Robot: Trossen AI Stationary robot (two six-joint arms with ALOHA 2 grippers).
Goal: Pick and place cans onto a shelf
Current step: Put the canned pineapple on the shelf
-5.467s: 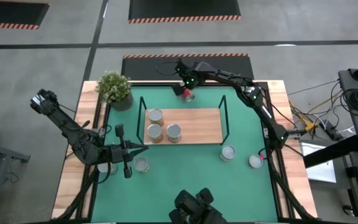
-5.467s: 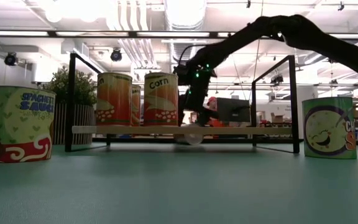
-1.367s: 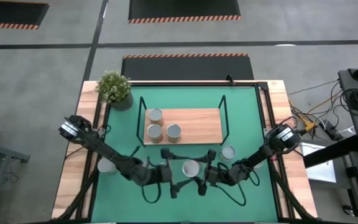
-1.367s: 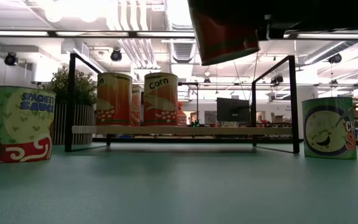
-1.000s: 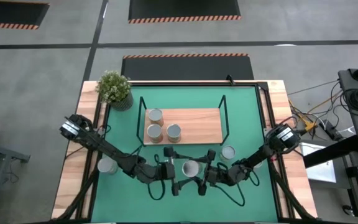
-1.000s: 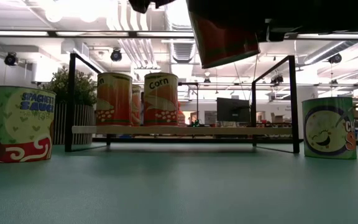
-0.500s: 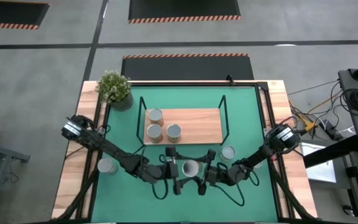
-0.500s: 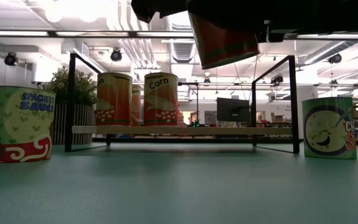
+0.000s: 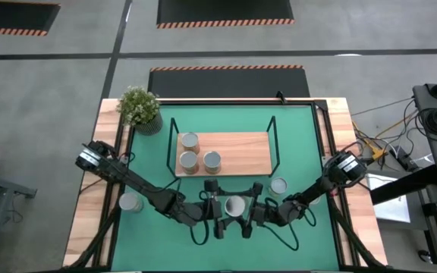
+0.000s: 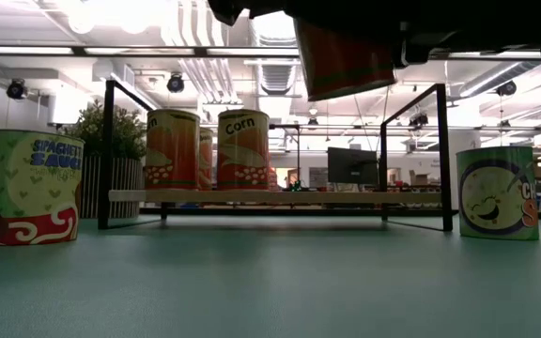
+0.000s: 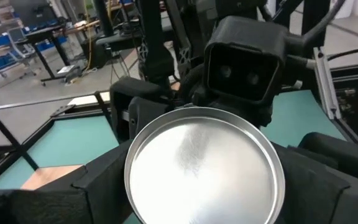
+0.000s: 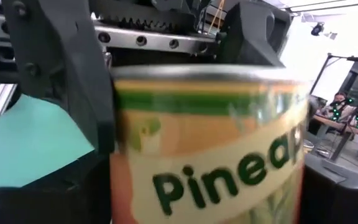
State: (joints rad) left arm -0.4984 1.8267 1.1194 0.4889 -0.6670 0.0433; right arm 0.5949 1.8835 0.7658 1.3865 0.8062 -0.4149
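Metal can [image 9: 234, 205] (pineapple) between both tools.

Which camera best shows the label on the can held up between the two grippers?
The right wrist view: the orange-and-green labelled metal can fills it, reading "Pineap". Left wrist and high views show only its shiny lid; the low view shows its underside.

Cans [image 10: 242, 150] stand on the shelf [image 10: 252, 196]; a green can [image 10: 30, 188] sits left, another can [image 10: 498, 192] right, one can [image 10: 346, 58] hangs high up
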